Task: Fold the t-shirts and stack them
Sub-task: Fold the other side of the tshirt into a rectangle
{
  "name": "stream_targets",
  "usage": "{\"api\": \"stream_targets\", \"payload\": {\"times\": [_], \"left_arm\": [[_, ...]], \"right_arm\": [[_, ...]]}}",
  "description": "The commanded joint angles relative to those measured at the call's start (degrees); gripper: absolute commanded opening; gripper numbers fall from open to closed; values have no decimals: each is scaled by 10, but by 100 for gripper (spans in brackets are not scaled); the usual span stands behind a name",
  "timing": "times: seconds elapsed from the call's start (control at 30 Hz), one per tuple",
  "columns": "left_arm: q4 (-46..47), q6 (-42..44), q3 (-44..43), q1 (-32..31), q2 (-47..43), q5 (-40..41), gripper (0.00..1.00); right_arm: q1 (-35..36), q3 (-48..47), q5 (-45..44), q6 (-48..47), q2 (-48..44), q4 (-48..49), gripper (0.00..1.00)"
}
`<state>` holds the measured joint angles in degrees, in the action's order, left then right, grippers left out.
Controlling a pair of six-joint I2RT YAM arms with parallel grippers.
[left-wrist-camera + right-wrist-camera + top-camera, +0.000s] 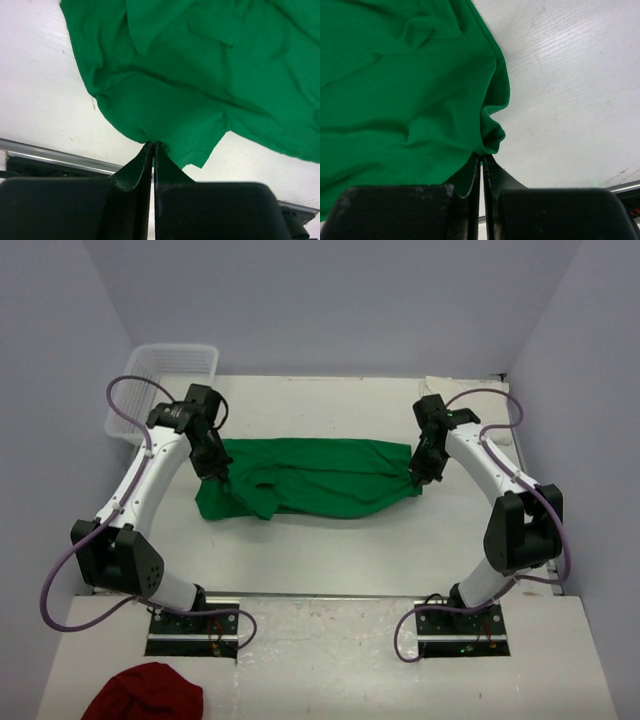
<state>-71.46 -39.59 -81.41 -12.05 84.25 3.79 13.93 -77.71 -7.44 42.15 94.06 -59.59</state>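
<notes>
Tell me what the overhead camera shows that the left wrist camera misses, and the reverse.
Only the overhead view shows the right end effector at one end of the green t-shirt, a plastic basket in the far-left corner and a dark red cloth near the arm bases. Only the left wrist view shows, close up, the left end effector pinched shut on the fabric's edge. Both show that shirt lying on the white table.

One green t-shirt (320,475), one red cloth (145,692), one basket (165,380), two arms, left (150,475) and right (490,465), one tabletop (380,550).
</notes>
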Motion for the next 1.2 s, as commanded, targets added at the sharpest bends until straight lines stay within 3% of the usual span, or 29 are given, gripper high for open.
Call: {"api": "stream_targets", "payload": {"times": [0.0, 0.77, 1.17], "left_arm": [[18, 22, -52, 22, 16, 29, 0], [69, 52, -197, 27, 189, 80, 0], [99, 71, -212, 48, 234, 91, 0]], "right_arm": [[-4, -22, 14, -23, 14, -16, 0], [-10, -156, 35, -34, 162, -90, 0], [-34, -189, 32, -34, 199, -104, 0]]}}
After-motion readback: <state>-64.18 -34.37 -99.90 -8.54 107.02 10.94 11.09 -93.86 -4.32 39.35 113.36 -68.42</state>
